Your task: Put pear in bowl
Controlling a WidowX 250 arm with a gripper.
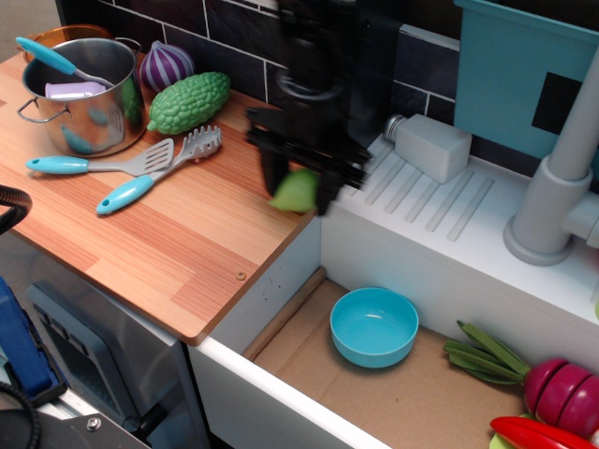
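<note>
The light-green pear (297, 192) sits between the two black fingers of my gripper (299, 192), which is shut on it. The gripper is blurred with motion and holds the pear a little above the right edge of the wooden counter (168, 234), next to the white sink unit. The light-blue bowl (373, 325) stands empty on the brown cardboard floor below and to the right of the gripper.
A steel pot (82, 94) with a blue spoon, a bumpy green gourd (188, 101), a purple onion (166, 65), a blue-handled spatula (94, 164) and pasta fork (159, 170) lie on the counter's back left. A white bottle (430, 145) lies on the drainboard. Toy vegetables (552, 393) lie at lower right.
</note>
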